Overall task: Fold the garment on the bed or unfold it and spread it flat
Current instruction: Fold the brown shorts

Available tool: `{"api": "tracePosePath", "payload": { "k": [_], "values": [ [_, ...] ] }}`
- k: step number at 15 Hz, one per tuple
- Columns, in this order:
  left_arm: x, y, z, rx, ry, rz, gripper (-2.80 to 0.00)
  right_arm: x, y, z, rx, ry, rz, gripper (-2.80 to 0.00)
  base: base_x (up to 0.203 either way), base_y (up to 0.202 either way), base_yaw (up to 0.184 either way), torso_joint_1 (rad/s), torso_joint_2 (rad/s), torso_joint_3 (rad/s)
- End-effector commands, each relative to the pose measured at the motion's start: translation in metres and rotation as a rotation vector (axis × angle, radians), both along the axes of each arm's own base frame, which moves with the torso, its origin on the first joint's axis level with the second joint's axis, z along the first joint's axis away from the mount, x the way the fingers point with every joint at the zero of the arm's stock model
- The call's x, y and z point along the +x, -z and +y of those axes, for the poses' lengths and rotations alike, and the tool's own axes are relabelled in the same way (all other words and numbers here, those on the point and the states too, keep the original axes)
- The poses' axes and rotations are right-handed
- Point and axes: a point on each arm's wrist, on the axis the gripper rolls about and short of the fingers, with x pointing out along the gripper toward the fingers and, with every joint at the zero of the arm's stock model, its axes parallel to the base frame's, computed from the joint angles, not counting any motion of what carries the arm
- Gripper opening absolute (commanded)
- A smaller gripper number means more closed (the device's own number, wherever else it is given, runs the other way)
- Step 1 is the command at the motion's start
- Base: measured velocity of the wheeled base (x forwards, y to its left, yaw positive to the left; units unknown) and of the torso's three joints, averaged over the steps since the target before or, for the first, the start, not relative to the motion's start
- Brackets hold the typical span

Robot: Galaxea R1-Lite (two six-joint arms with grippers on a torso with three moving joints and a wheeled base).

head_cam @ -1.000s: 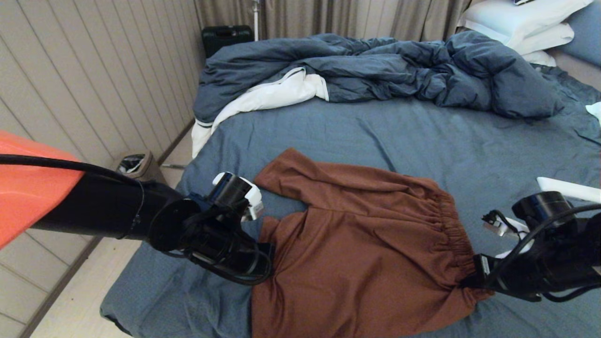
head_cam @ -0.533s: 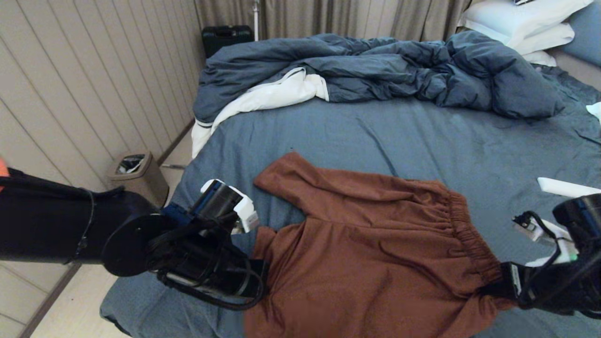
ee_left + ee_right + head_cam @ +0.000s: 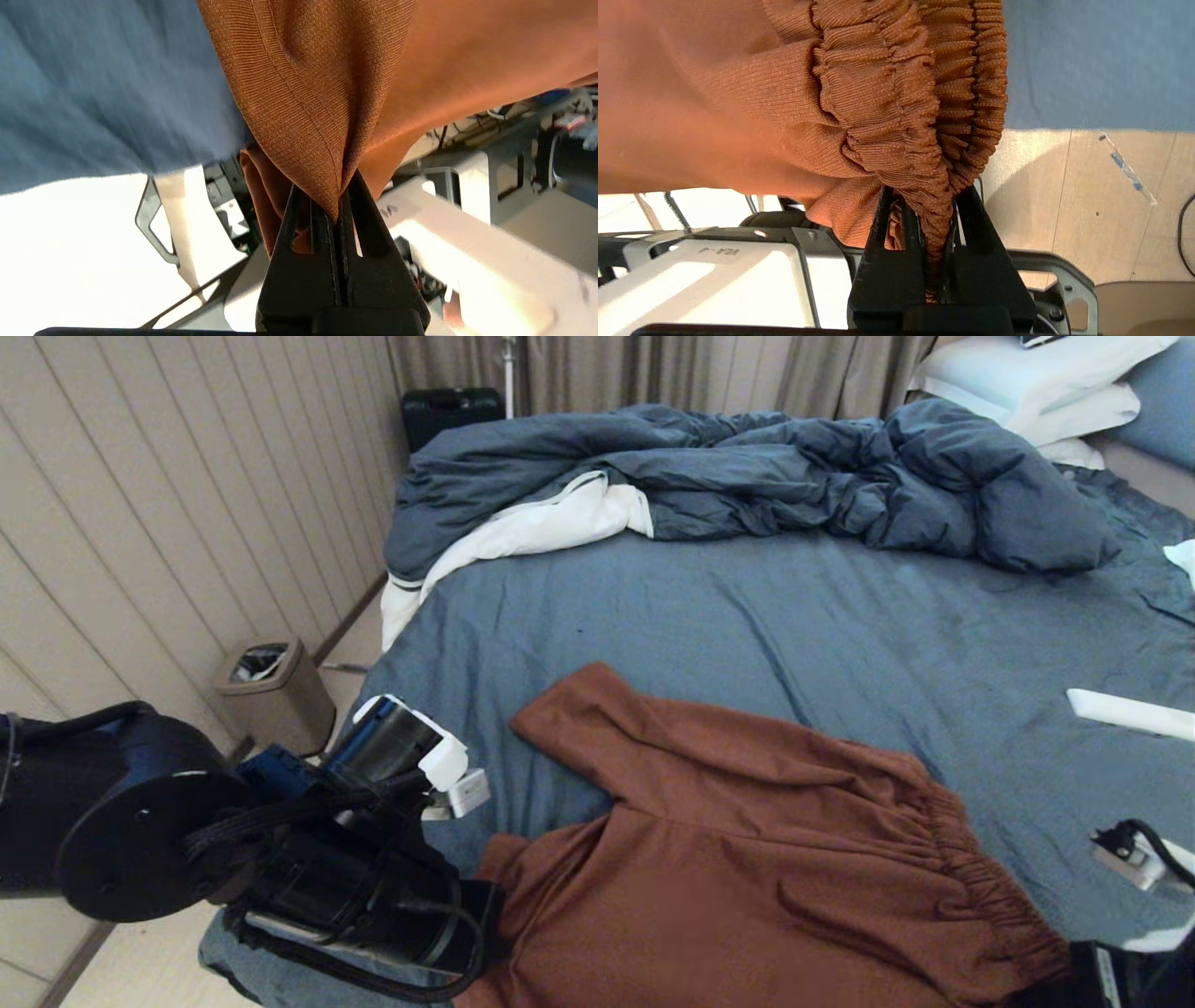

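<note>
The rust-brown shorts (image 3: 747, 877) lie spread at the near edge of the bed (image 3: 840, 616), one leg pointing toward the far left. My left gripper (image 3: 337, 205) is shut on a pinch of the near leg's fabric (image 3: 308, 102), at the near left in the head view (image 3: 490, 919). My right gripper (image 3: 937, 219) is shut on the gathered elastic waistband (image 3: 896, 107), at the bottom right corner in the head view (image 3: 1074, 975). Drawstring and white patch are hidden.
A rumpled dark-blue duvet (image 3: 747, 476) with white lining covers the far side, with white pillows (image 3: 1036, 383) at the far right. A white flat object (image 3: 1130, 714) lies on the sheet at the right. A bin (image 3: 271, 695) stands on the floor left of the bed.
Both grippers have pulled back toward me, dragging the shorts nearer to the bed's front edge. The right gripper has nearly left the head view. Both stay shut on the fabric.
</note>
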Motion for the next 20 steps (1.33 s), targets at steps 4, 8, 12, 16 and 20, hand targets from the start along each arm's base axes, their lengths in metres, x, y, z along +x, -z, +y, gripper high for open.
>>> {"api": "tracePosePath", "payload": {
  "k": [4, 8, 12, 16, 20],
  "values": [
    [-0.019, -0.009, 0.013, -0.003, 0.013, -0.001, -2.8, -0.039, 0.0, 0.005, -0.002, -0.001, -0.017, -2.8, 0.0, 0.0, 0.0, 0.0, 0.0, 0.0],
    [-0.037, -0.009, 0.02, 0.015, 0.037, 0.023, -2.8, -0.069, -0.003, 0.009, -0.002, -0.009, -0.019, -2.8, 0.0, 0.0, 0.0, 0.0, 0.0, 0.0],
    [-0.035, -0.033, 0.018, -0.035, 0.034, -0.038, -2.8, -0.063, -0.018, 0.009, 0.0, -0.016, -0.039, -2.8, 0.0, 0.0, 0.0, 0.0, 0.0, 0.0],
    [-0.003, -0.061, -0.004, -0.07, 0.027, -0.09, -2.8, -0.025, -0.035, 0.005, 0.017, -0.022, -0.009, -2.8, 0.0, 0.0, 0.0, 0.0, 0.0, 0.0],
    [0.044, -0.072, -0.024, -0.082, -0.003, -0.133, -2.8, 0.027, -0.032, -0.002, 0.027, -0.014, 0.016, -2.8, 0.0, 0.0, 0.0, 0.0, 0.0, 0.0]
  ]
}}
